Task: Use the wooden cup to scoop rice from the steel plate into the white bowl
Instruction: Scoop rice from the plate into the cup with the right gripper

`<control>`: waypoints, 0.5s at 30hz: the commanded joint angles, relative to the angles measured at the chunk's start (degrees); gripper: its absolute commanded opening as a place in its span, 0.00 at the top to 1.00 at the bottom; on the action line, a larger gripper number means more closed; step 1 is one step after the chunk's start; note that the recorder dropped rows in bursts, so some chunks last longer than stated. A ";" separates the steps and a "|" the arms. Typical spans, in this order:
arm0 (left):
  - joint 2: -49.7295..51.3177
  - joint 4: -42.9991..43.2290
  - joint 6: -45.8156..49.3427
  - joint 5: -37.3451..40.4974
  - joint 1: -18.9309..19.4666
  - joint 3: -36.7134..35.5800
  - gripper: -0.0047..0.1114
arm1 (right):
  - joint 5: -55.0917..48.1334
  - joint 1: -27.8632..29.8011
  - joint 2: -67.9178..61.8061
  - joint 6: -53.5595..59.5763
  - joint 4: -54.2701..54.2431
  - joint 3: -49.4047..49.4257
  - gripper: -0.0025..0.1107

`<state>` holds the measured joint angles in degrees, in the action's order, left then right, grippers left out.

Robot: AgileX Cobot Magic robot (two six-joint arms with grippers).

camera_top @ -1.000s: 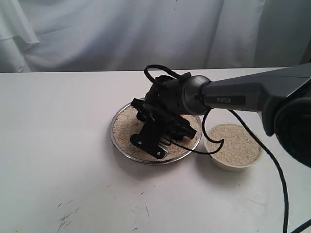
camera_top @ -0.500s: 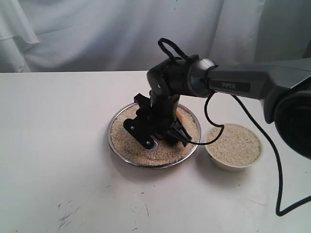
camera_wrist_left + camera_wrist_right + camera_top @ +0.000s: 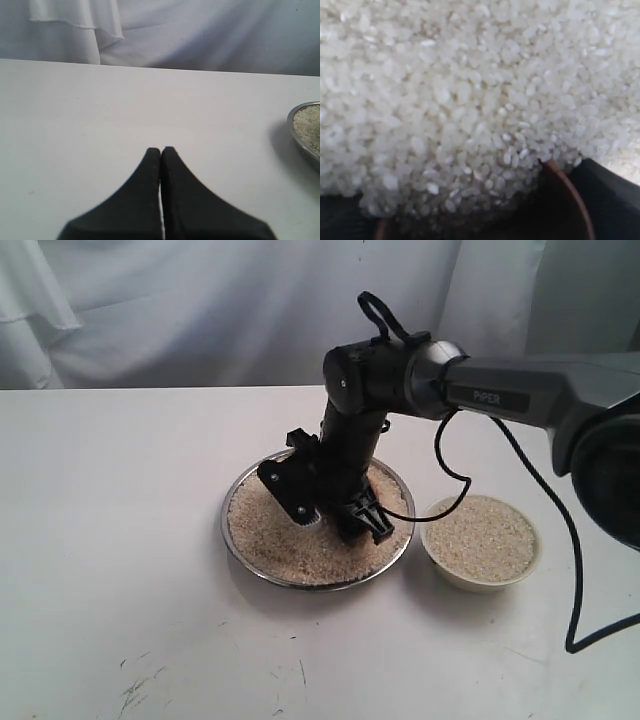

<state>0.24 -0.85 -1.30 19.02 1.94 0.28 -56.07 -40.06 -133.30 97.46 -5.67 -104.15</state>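
Wooden cup [image 3: 559, 212] tilted, mouth into rice [image 3: 470, 100]

Your count, operator:
- table [image 3: 110, 540]: one
- steel plate [image 3: 225, 530]: one
- white bowl [image 3: 482, 584]: one
- wooden cup [image 3: 570, 200]: one
- rice [image 3: 265, 540]: two lots, one in the plate and one in the bowl
- grippers: two, the left gripper [image 3: 161, 150] and the right gripper [image 3: 335, 520]

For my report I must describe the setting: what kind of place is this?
Probably a robot test bench, not a kitchen: a plain white table, a white cloth backdrop, and a robot arm reaching down into a steel plate of rice.
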 commanded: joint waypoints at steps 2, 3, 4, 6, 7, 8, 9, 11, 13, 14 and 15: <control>-0.24 -0.09 -0.05 -0.76 0.11 -0.28 0.96 | -4.00 2.13 -0.30 1.04 -7.21 -2.71 0.98; -0.24 -0.09 -0.05 -0.76 0.11 -0.28 0.96 | -4.27 2.61 -0.30 1.32 -8.33 -3.16 0.98; -0.24 -0.09 -0.05 -0.76 0.11 -0.28 0.96 | -4.27 3.04 -0.30 1.55 -9.80 -3.65 0.98; -0.24 -0.09 -0.05 -0.76 0.11 -0.28 0.96 | -4.79 4.13 -0.30 1.96 -13.12 -4.51 0.98; -0.24 -0.09 -0.05 -0.76 0.11 -0.28 0.96 | -5.54 4.66 -0.30 2.41 -14.33 -4.90 0.98; -0.24 -0.09 -0.05 -0.76 0.11 -0.28 0.96 | -6.08 5.23 -0.30 2.52 -15.77 -5.25 0.98; -0.24 -0.09 -0.05 -0.76 0.11 -0.28 0.96 | -6.56 5.75 -0.30 2.52 -16.86 -5.65 0.98; -0.24 -0.09 -0.05 -0.76 0.11 -0.28 0.96 | -6.87 6.64 -0.30 2.52 -18.20 -6.13 0.98; -0.24 -0.09 -0.05 -0.76 0.11 -0.28 0.96 | -6.87 7.58 -0.30 2.41 -19.12 -6.35 0.98; -0.24 -0.09 -0.05 -0.76 0.11 -0.28 0.96 | -6.96 8.02 -0.30 2.41 -19.49 -6.59 0.98; -0.24 -0.09 -0.05 -0.76 0.11 -0.28 0.96 | -7.50 8.44 -0.30 1.88 -19.87 -6.84 0.98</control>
<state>0.24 -0.85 -1.30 19.02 1.94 0.28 -62.37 -32.95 -134.16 99.18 -23.57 -110.04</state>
